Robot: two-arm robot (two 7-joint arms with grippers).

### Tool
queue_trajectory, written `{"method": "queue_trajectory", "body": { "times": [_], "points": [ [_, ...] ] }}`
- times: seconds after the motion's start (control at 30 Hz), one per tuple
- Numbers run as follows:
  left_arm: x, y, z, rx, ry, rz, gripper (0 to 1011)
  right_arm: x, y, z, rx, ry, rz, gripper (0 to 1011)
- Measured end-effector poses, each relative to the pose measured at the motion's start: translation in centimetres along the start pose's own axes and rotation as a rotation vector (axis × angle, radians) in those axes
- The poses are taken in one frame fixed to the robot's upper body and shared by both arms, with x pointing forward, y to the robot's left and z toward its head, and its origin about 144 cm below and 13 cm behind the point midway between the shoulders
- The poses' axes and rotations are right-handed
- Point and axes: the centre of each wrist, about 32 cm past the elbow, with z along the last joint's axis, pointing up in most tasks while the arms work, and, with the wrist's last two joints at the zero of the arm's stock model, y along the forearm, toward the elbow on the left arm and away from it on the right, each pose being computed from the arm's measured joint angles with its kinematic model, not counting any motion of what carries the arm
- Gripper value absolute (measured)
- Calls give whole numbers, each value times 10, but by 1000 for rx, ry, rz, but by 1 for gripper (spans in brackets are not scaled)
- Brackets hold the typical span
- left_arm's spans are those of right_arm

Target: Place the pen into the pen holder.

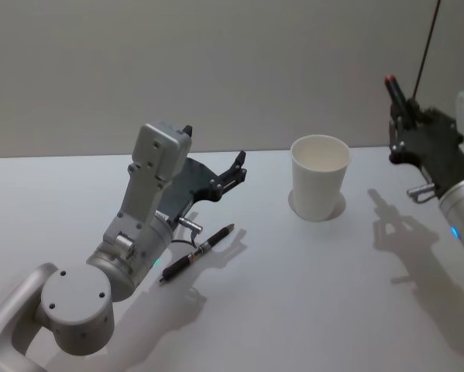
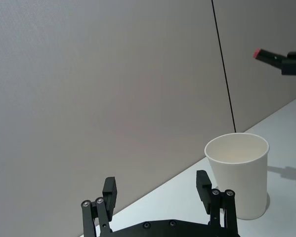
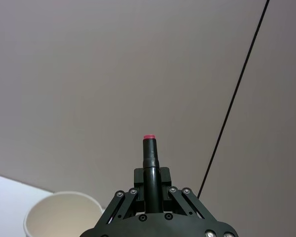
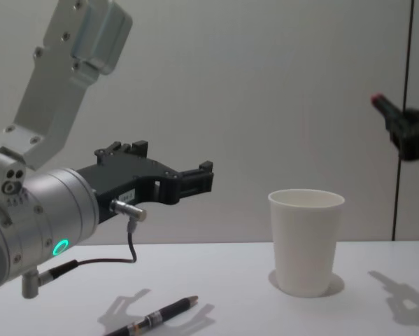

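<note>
The pen holder, a white paper cup point(image 1: 319, 177) point(image 4: 306, 238) point(image 2: 239, 173) point(image 3: 59, 215), stands upright on the white table. A black pen point(image 1: 197, 252) point(image 4: 160, 316) lies flat on the table to its left. My left gripper point(image 1: 235, 167) point(image 2: 156, 190) point(image 4: 199, 178) hovers open above and just beyond that pen, pointing toward the cup, with nothing between its fingers. Raised to the right of the cup, my right gripper point(image 1: 406, 116) point(image 3: 150, 180) point(image 4: 408, 133) is shut on a second black pen with a red end point(image 1: 394, 91) point(image 3: 149, 158) point(image 2: 266, 55), which points upward.
The white table point(image 1: 309, 294) ends at a plain grey wall close behind the cup. A thin dark cable point(image 1: 427, 43) point(image 3: 232, 108) runs up the wall behind the right gripper. Open tabletop lies in front of the cup.
</note>
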Motion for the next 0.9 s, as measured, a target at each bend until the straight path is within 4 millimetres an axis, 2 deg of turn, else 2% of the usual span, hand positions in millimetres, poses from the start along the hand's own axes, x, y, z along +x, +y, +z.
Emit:
{"method": "queue_trajectory", "body": {
  "times": [0.2, 0.4, 0.9],
  "points": [
    [0, 0, 0, 0, 0, 0, 1001, 7, 10, 3, 95, -48, 18, 169],
    [0, 0, 0, 0, 0, 0, 1001, 12, 29, 1, 188, -102, 46, 169],
    [0, 0, 0, 0, 0, 0, 1001, 8, 65, -12, 236, -151, 126, 169]
  ]
}}
